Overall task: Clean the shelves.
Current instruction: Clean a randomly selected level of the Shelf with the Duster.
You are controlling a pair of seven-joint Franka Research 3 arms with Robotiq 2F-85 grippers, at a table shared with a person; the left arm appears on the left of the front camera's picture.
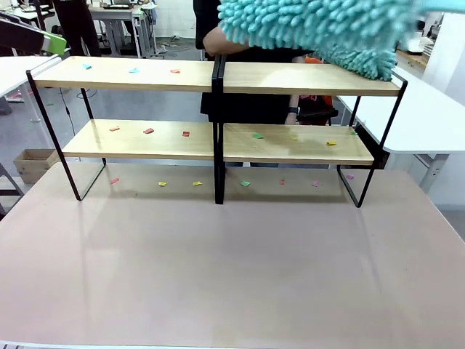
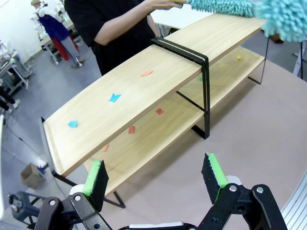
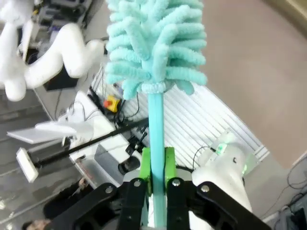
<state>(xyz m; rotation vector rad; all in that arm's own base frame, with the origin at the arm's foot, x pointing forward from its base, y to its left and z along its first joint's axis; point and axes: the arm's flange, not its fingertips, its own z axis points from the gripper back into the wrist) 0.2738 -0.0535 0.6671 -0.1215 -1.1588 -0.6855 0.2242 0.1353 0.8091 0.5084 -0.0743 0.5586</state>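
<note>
Right gripper [image 3: 157, 160] clamps a fluffy teal microfibre duster [image 3: 156, 43] by its handle.
Left gripper [image 2: 154, 167] hangs empty, fingers wide; on the pale table [image 1: 232, 276] beyond, the two-tier wooden, black-framed shelves [image 1: 145, 74] carry coloured paper scraps [image 1: 148, 131], duster head over the top board's right end.

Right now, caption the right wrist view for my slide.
Right gripper shut on the teal handle of a fluffy duster, its head pointing away from the camera.
</note>
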